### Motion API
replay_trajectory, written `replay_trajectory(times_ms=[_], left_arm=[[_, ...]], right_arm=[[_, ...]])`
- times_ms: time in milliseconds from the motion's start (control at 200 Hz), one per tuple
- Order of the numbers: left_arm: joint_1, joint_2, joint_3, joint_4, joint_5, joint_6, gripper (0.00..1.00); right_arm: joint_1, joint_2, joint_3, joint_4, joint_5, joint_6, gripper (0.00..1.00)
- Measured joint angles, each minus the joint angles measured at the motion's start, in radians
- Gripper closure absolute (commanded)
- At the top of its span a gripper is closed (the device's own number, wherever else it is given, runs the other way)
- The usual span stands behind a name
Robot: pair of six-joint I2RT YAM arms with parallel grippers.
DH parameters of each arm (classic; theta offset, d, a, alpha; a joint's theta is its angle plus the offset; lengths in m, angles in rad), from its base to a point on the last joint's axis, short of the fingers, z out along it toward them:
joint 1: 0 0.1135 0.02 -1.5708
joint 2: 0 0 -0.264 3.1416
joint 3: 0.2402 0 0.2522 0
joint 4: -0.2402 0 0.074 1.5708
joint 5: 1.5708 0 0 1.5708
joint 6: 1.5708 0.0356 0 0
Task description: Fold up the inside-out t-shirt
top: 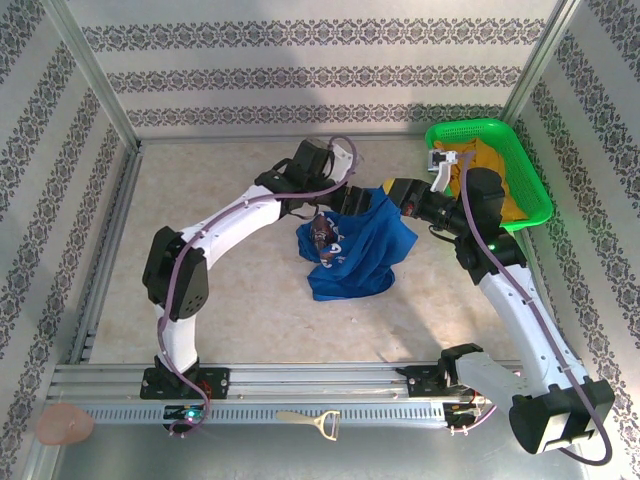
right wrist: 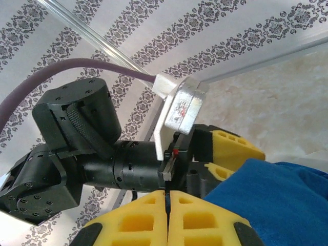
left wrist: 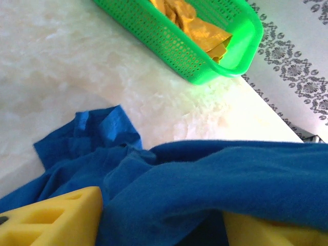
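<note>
t-shirt (top: 350, 255) is bunched mid-way across the table (top: 240, 310), its top edge raised between both grippers; sleeves and hem are lost in the folds. Left arm (top: 230, 215) arcs in from the left. Left gripper (left wrist: 163, 223) jaws are spread, cloth draped across the gap (tips buried). Right gripper (right wrist: 166, 207) jaws are pressed together beside the cloth; can't tell if any is pinched. Patterned walls (top: 300, 70), pale marbled tabletop, green basket (top: 530, 180) far right.

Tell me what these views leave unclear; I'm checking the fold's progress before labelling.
- Left wrist view: the t-shirt drapes over the left gripper, so whether it is pinched is hidden.
- Top view: bunched folds hide the sleeves and collar; the print is too small to read.
- Top view: the right arm covers part of the yellow garment in the green basket.
</note>
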Motion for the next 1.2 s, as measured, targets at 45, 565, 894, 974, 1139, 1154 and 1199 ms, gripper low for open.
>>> replay_trajectory(times_ms=[45, 565, 894, 974, 1139, 1154, 1199], left_arm=[[-0.005, 0.014, 0.021, -0.006, 0.021, 0.003, 0.87], [0.166, -0.259, -0.313, 0.549, 0.375, -0.483, 1.00], [0.160, -0.177, -0.326, 0.982, 0.449, -0.890, 1.00], [0.160, -0.179, -0.326, 0.983, 0.439, -0.893, 1.00], [0.160, -0.179, -0.326, 0.976, 0.419, -0.892, 1.00], [0.160, -0.179, -0.326, 0.975, 0.417, -0.892, 1.00], [0.160, -0.179, -0.326, 0.973, 0.414, -0.892, 1.00]], right_arm=[[-0.003, 0.000, -0.002, 0.000, 0.000, 0.000, 1.00], [-0.097, 0.067, -0.124, 0.049, 0.033, 0.011, 1.00], [-0.082, 0.114, -0.087, -0.034, 0.097, 0.012, 0.30], [-0.082, 0.058, -0.054, -0.088, 0.121, 0.005, 0.30], [-0.041, -0.026, 0.043, -0.165, 0.163, -0.027, 0.39], [-0.037, -0.027, 0.052, -0.166, 0.163, -0.034, 0.41], [-0.022, -0.023, 0.082, -0.172, 0.163, -0.036, 0.45]])
